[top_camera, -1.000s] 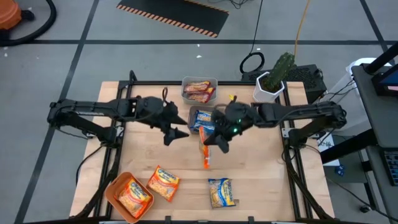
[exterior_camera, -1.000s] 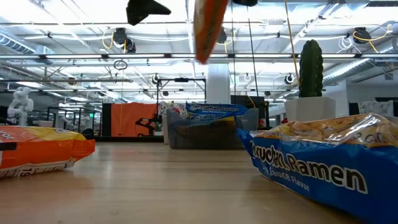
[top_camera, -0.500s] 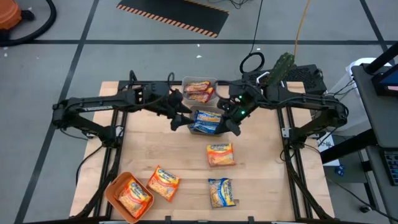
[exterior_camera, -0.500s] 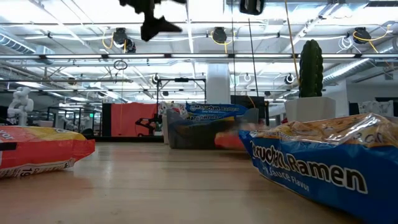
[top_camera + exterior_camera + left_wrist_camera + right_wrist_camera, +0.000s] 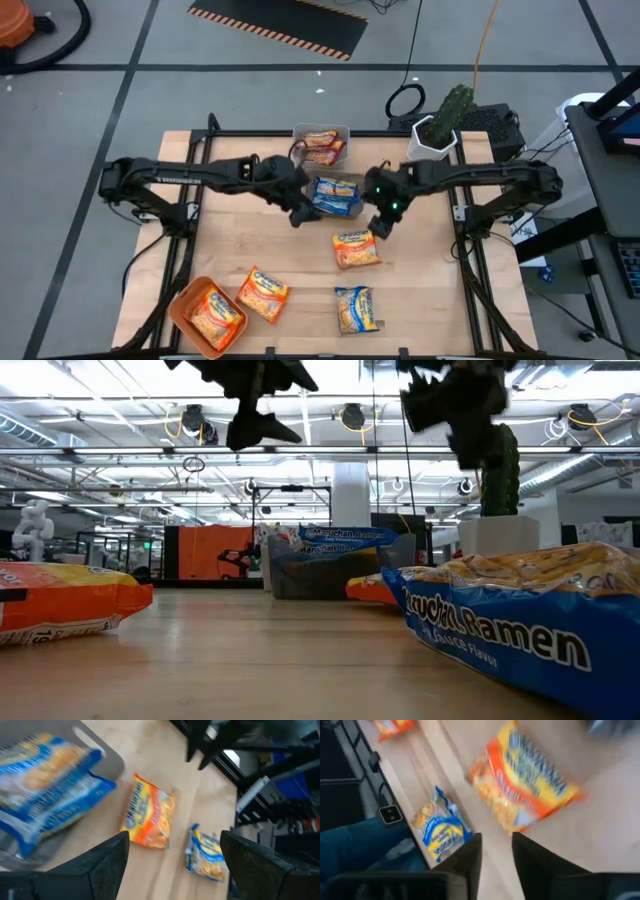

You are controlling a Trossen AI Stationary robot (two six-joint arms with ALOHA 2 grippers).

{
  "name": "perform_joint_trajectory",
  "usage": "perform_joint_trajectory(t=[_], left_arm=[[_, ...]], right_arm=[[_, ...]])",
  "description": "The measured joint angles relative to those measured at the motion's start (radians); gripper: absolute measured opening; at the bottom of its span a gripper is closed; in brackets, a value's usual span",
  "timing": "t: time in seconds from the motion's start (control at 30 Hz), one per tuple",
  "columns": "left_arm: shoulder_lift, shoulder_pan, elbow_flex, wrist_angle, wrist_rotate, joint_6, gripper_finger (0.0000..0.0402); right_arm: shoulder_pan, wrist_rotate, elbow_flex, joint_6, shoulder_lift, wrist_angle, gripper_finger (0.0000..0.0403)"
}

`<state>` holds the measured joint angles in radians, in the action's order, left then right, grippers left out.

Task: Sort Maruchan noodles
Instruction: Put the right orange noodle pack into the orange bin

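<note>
An orange Maruchan packet (image 5: 355,248) lies flat on the table's middle, also in the left wrist view (image 5: 150,812) and the right wrist view (image 5: 525,785). My right gripper (image 5: 382,228) hovers well above its far right corner, fingers (image 5: 467,865) a little apart and empty. My left gripper (image 5: 300,215) hangs wide open (image 5: 175,870) beside the grey bin (image 5: 312,183) of blue packets (image 5: 335,198). A blue packet (image 5: 358,308) and another orange one (image 5: 263,293) lie flat near the front edge.
A clear bin (image 5: 322,143) of reddish packets stands at the far edge. An orange tray (image 5: 185,300) holding a packet sits at the near left corner. A potted cactus (image 5: 440,125) stands at the far right. Bare wood lies between the packets.
My right gripper has let go of the orange packet that hung from it; the packet has fallen and now lies flat on the table's middle. The gripper drew back toward the bins, then came down over the packet. My left gripper has moved right and down beside the grey bin.
</note>
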<state>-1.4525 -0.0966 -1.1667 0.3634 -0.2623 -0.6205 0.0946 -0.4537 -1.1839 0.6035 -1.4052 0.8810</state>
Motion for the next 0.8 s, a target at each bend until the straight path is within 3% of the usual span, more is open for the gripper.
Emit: perform_joint_trajectory(t=[0.23,0.43,0.57,0.8], left_arm=[[0.003,0.083,0.000,0.001,-0.021,-0.053,0.0314],[0.005,0.122,0.000,0.008,-0.047,-0.047,0.0314],[0.005,0.139,0.000,0.008,-0.052,-0.042,0.0314],[0.005,0.161,0.000,0.014,-0.055,-0.016,0.0314]], right_arm=[[-0.107,-0.026,0.248,0.261,0.020,-0.329,0.0168],[-0.196,0.059,0.421,0.473,0.020,-0.604,0.0193],[-0.222,0.096,0.497,0.558,0.019,-0.668,0.0196],[-0.242,0.200,0.537,0.523,0.020,-0.687,0.0196]])
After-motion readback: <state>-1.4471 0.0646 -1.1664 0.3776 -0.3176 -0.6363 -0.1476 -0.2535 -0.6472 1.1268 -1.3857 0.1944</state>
